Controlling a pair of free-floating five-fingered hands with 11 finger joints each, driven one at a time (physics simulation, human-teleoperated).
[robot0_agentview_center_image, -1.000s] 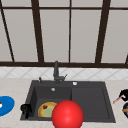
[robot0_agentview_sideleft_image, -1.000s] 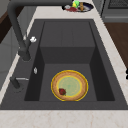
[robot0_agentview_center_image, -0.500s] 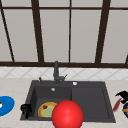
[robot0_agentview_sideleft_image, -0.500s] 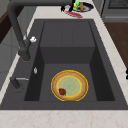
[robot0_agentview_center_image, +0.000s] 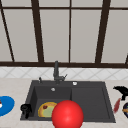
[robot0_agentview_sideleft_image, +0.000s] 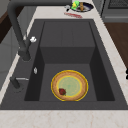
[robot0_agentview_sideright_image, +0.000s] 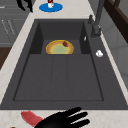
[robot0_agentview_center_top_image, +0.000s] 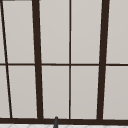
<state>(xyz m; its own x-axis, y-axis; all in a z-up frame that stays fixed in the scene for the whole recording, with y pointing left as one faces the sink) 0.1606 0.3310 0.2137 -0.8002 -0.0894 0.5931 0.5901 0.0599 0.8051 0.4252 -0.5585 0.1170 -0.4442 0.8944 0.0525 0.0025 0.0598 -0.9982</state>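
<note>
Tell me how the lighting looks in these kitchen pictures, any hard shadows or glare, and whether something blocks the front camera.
Front view: flat, even light, no glare; a red ball close to the camera covers part of the sink and the yellow plate. Left side view: the basin walls are shaded darker than its floor. Right side view: the right hand is a plain black shape with no highlights.
</note>
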